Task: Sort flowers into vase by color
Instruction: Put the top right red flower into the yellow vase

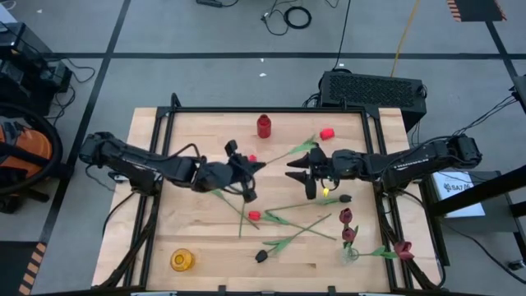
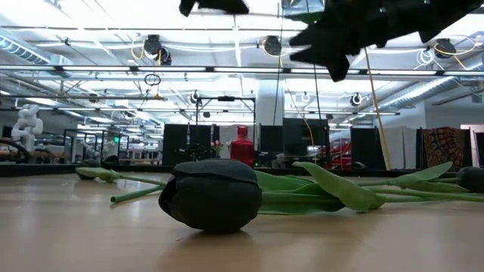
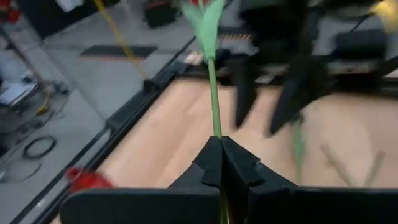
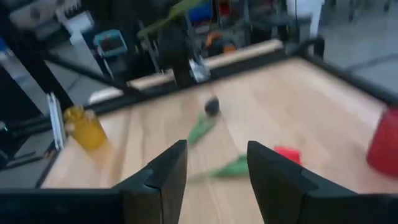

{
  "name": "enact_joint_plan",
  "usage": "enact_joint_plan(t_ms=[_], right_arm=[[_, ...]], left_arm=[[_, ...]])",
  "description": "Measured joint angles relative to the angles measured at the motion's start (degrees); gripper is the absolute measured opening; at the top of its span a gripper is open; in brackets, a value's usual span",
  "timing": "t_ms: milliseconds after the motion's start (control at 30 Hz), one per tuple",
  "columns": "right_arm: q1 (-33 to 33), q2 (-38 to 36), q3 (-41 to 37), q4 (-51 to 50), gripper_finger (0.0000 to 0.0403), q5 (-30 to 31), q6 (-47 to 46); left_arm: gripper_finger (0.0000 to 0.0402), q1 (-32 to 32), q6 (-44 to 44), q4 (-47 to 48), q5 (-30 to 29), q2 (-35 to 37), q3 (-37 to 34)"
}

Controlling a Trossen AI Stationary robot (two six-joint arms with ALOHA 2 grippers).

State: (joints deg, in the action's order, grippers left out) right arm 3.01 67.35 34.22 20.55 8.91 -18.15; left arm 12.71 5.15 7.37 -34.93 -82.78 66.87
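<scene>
My left gripper [image 1: 251, 170] [image 3: 222, 146] is shut on the thin green stem of a red tulip [image 1: 327, 133] above the table's middle. My right gripper [image 1: 294, 169] [image 4: 216, 165] is open and empty, facing it from the right, close to the held stem. Other tulips lie flat on the wood: a black one [image 1: 261, 256] [image 2: 212, 194] near the front, a red one [image 1: 254, 215], and another black one [image 1: 345, 198]. Maroon tulips stand in a clear vase [image 1: 349, 247]. A red vase [image 1: 264, 126] stands at the far side, and a yellow vase [image 1: 182, 260] at the near left. My left gripper pinches the red tulip's stem [image 3: 214, 127] between its two fingertips. The stem runs on ahead of the fingers to its leaf [image 3: 206, 18] and head, toward the table's far right. The flower looks lifted clear of the table.
A maroon tulip [image 1: 403, 249] leans out of the clear vase at the right edge. A black frame rail [image 1: 271, 109] borders the table. Bare wood [image 1: 189, 222] lies at the near left, between the left arm and the yellow vase.
</scene>
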Motion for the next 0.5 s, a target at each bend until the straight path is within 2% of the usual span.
enact_joint_plan(t_ms=[300,500], right_arm=[[0.50,-0.07,-0.01,15.77,0.0160,-3.34,4.87],[0.48,-0.07,-0.01,20.64,0.0155,-4.92,7.27]], left_arm=[[0.0000,3.94,-1.47,-2.69,-0.66,0.33,-0.09],[0.0000,4.70,-1.21,-2.88,-1.24,0.33,-0.09]])
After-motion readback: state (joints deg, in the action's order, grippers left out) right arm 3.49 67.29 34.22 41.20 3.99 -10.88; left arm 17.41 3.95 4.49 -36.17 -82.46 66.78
